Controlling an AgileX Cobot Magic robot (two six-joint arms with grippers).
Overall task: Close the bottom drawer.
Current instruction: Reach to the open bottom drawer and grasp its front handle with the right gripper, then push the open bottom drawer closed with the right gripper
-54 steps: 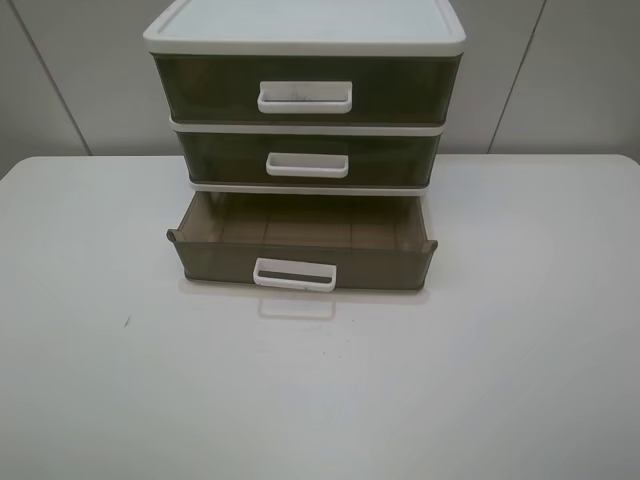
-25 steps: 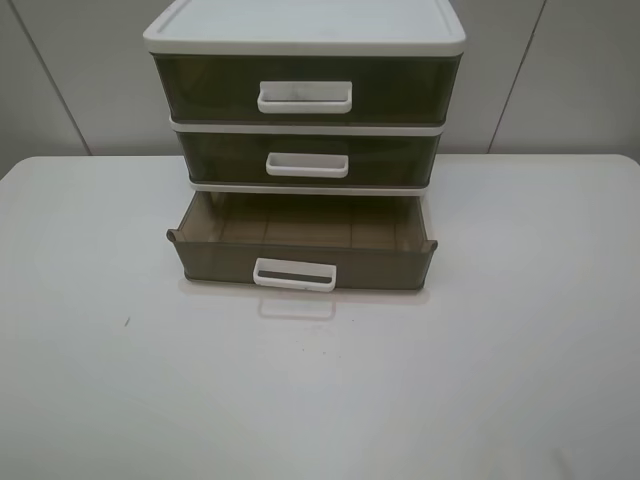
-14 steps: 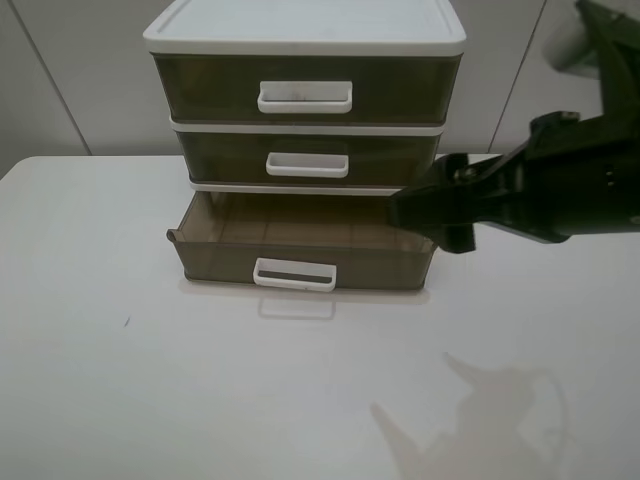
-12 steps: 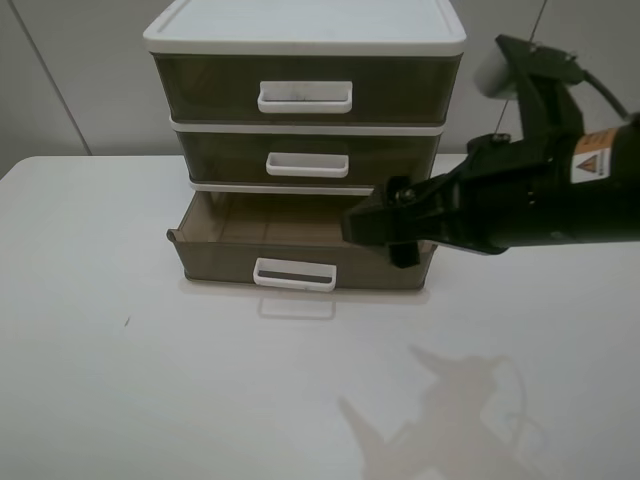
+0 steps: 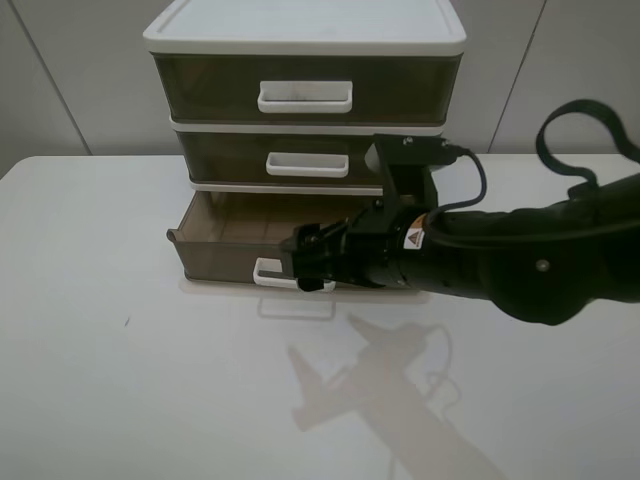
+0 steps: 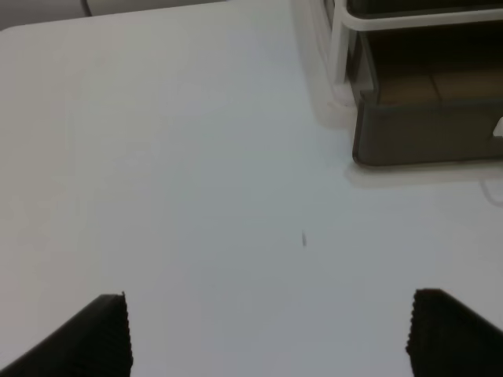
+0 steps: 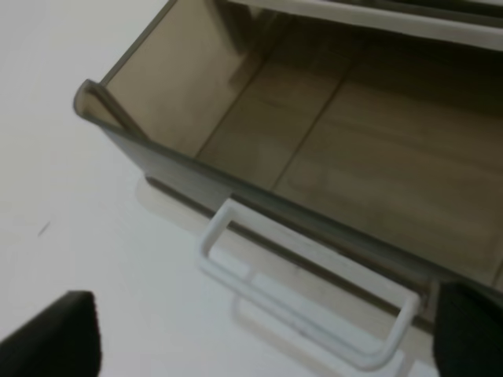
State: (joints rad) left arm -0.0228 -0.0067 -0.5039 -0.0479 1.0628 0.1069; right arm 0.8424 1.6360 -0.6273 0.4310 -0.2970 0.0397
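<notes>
My R gripper [image 7: 267, 318] is w/ fingers spread wide apart, nothing clamped btw them. In the wrist view the white loop handle [image 7: 302, 294] sits in the gap btw the two dark fingertips, w/ the drawer front right behind it. From the high cam my R arm [image 5: 520, 265] comes in from the right side and reaches across the middle, gripper end low in front of the bottom drawer [image 5: 225, 255], overlapping the right part of the handle. Can't tell if I'm touching it. The bottom drawer is pulled out of the lowest slot of the drawer unit [image 5: 305, 30], its front well fwd of the frame, open tray w/ ribbed floor showing, flared corner at its left end. The two drawers above [image 5: 210, 95] sit flush in the unit. The unit stands at the back-centre of the white table [image 5: 100, 400]; my arm's shadow [image 5: 370, 385] falls on the table in front. My L gripper [image 6: 271, 334] hangs over bare table, fingers also wide apart, holding nothing, w/ only one corner of the bottom drawer at the edge of its view and a small dark speck [image 6: 304, 239] on the table btw.
</notes>
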